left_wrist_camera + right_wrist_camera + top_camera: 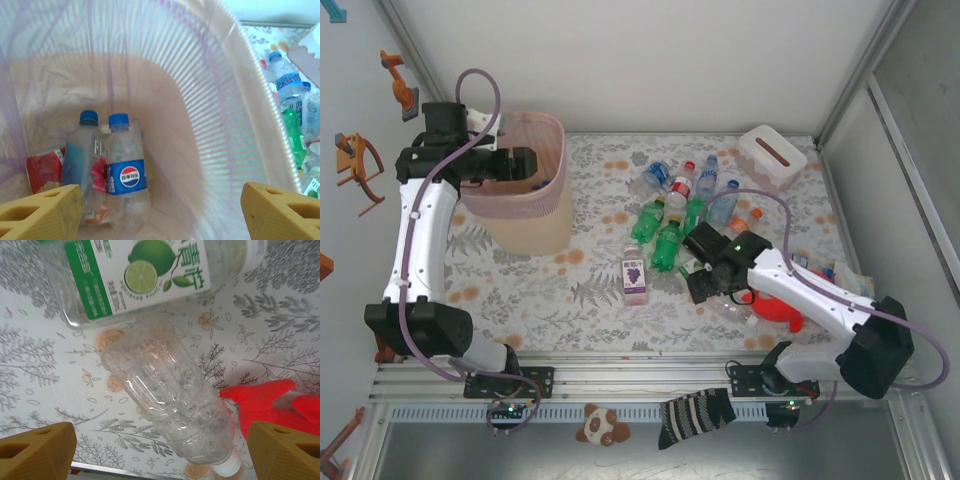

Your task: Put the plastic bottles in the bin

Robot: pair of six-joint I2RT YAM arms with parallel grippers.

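Note:
The cream bin (535,225) with its pink liner stands at the far left. My left gripper (525,165) hangs open over its mouth, nothing between its yellow fingers (42,212). Down inside the bin (200,100) lie a Pepsi-labelled bottle (127,175), a blue-capped clear bottle (85,155) and a red-labelled one (44,170). A pile of plastic bottles (675,205) lies mid-table, with a purple grape bottle (635,272) beside it. My right gripper (708,275) is open, its fingers wide on either side of a clear white-capped bottle (175,400) lying on the table. A lime-labelled bottle (145,275) lies just beyond.
A red toy figure (272,400) lies right of the clear bottle, close to my right finger. A white tissue box (772,155) stands at the back right. More small items lie by the right wall (835,272). The table's metal front edge (125,471) runs just below the clear bottle.

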